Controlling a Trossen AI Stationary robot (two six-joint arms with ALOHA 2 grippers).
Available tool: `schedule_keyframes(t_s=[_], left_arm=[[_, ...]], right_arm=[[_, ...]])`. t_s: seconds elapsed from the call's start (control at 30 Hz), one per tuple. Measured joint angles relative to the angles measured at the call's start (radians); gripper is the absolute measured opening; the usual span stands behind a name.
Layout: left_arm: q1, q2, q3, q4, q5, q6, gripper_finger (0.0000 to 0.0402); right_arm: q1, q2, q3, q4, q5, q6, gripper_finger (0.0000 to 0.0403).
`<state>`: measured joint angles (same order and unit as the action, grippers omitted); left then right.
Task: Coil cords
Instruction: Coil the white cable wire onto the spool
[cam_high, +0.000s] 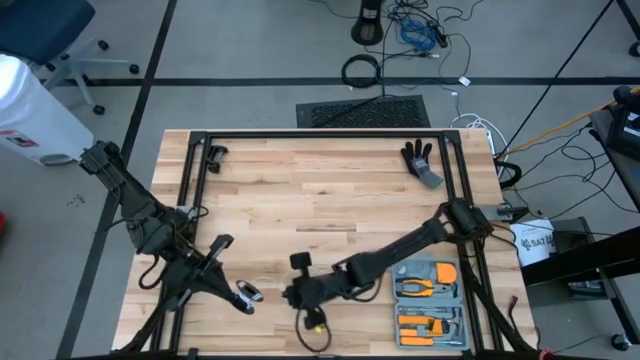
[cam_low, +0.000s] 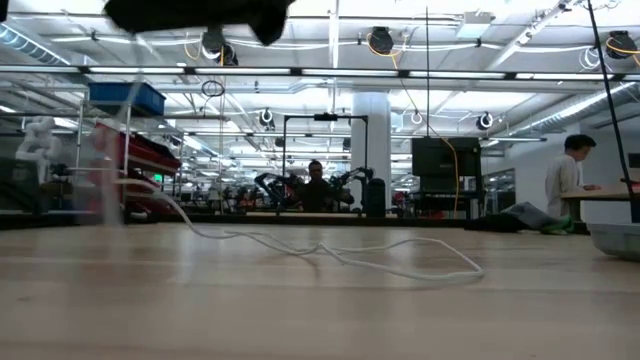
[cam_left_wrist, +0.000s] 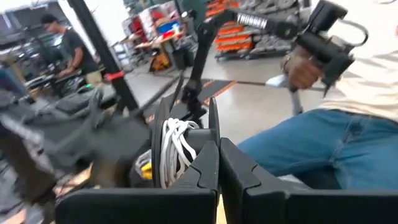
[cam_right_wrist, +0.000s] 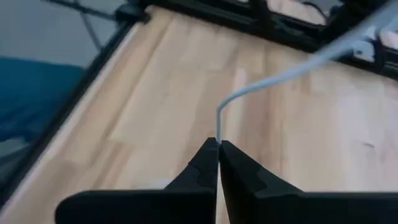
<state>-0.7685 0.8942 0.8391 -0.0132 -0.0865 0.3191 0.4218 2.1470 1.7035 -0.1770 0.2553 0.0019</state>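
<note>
The right tool (cam_right_wrist: 217, 144) is pinching the white cord (cam_right_wrist: 273, 79), which is trailing loose across the surface (cam_high: 330, 200). The left tool (cam_left_wrist: 219, 149) is clamping the reel (cam_left_wrist: 177, 152), its jaws closed on it. Risk: the thin cord may be slipping free or snagging under tension. The tool tray (cam_high: 452, 300) is holding orange-handled pliers (cam_high: 425, 288).
</note>
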Motion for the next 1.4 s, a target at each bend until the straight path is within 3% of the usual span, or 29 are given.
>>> schedule_keyframes(t_s=[0.13, 0.37, 1.0, 1.17, 1.4], left_arm=[[0.000, -0.012, 0.000, -0.032, -0.070, -0.046, 0.0002], [0.001, -0.021, 0.000, -0.121, -0.177, -0.127, 0.0002], [0.054, -0.018, 0.000, -0.226, -0.190, -0.276, 0.0002], [0.092, 0.004, 0.000, -0.245, -0.160, -0.315, 0.0002], [0.130, 0.081, 0.000, -0.213, 0.018, -0.315, 0.0002]], right_arm=[[0.043, -0.061, 0.000, -0.094, -0.002, 0.001, 0.0001], [0.104, -0.151, 0.000, -0.081, -0.030, -0.044, 0.0001], [0.183, -0.248, 0.000, 0.124, -0.058, -0.213, 0.0000], [0.182, -0.248, 0.048, 0.132, -0.083, -0.251, 0.0000], [0.182, -0.248, 0.119, 0.095, -0.098, -0.324, 0.0000]])
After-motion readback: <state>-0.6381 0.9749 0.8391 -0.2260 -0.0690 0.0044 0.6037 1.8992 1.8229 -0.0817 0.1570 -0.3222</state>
